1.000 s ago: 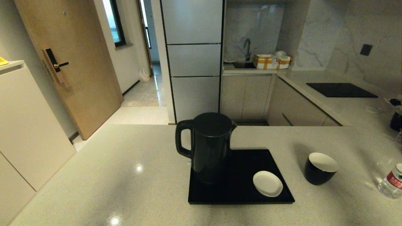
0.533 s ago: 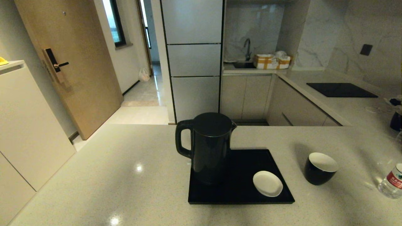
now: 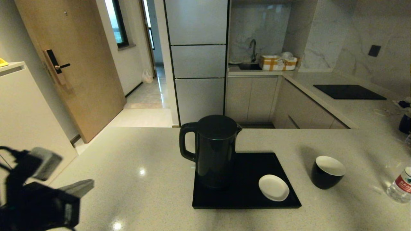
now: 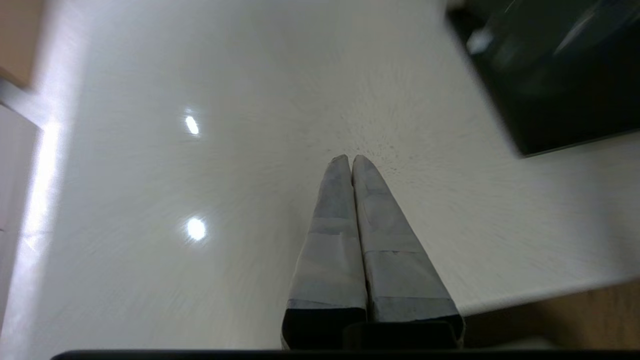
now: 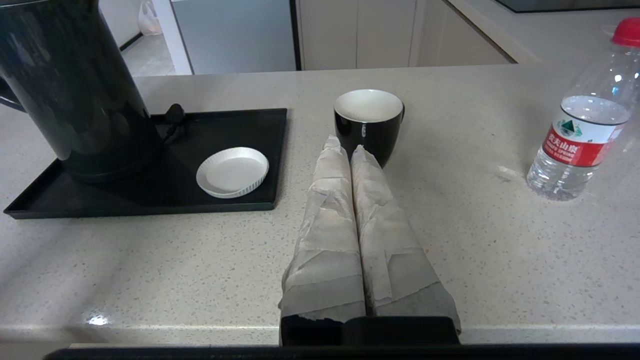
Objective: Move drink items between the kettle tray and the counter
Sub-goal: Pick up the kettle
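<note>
Left gripper (image 3: 82,187), fingers pressed together and empty, hangs over the surface's (image 3: 135,192) left edge. Kettle (image 3: 213,149) and saucer (image 3: 273,187) sit on the tray (image 3: 244,200). Cup (image 3: 327,172), then bottle (image 3: 399,185), stand on the surface. Right gripper (image 5: 346,146), closed and empty, points at the cup.

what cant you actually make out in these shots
- Kettle base: hidden under the kettle on the tray in the head view.
- Bottle: cut by the head view's edge; its cap shows only in the right wrist view.
- Kettle top: cut off in the right wrist view.
- Left pincer: shut; blurred in the head view.
- Right pincer: shut, absent from the head view.
</note>
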